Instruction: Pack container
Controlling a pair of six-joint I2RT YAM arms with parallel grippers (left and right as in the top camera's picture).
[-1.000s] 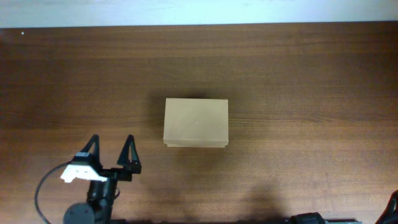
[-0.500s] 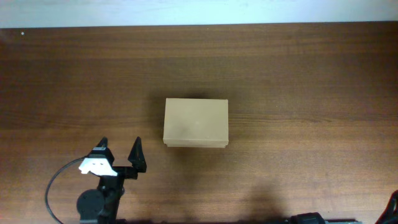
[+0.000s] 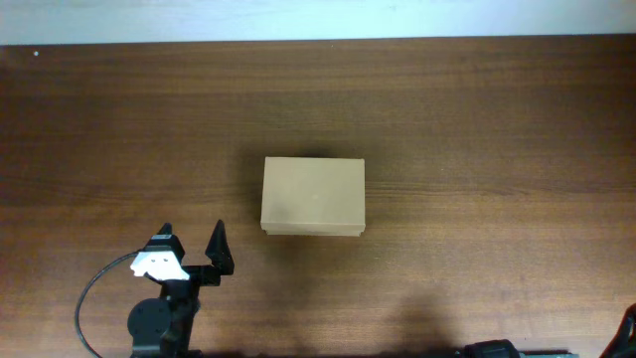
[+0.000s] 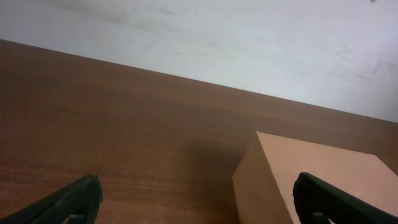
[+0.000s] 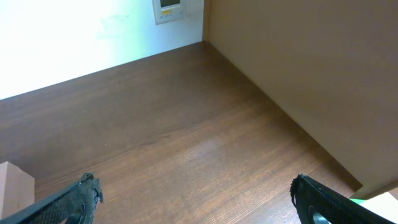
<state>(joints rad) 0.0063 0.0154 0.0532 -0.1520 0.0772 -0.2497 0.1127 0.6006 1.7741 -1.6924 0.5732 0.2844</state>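
The container [image 3: 313, 196], a plain tan cardboard box with its lid lying flat, sits in the middle of the wooden table [image 3: 477, 119]. My left gripper [image 3: 192, 231] hangs near the front edge, to the box's front left and apart from it. It is open and holds nothing. The left wrist view has the container [image 4: 311, 177] ahead on the right, beyond the right-hand finger of the left gripper [image 4: 199, 200]. My right gripper [image 5: 196, 199] is open over bare wood with nothing between its fingers. The container's corner [image 5: 12, 183] peeks in at the left edge of that view.
A white wall [image 4: 249, 37] runs along the table's far edge. The right wrist view has a tall brown panel [image 5: 311, 68] along the table's right side and a small wall device [image 5: 168, 9]. Part of the right arm's base [image 3: 487, 348] shows at the front edge.
My left gripper has shifted a little to the right and back toward the front edge, still open. The container has not moved.
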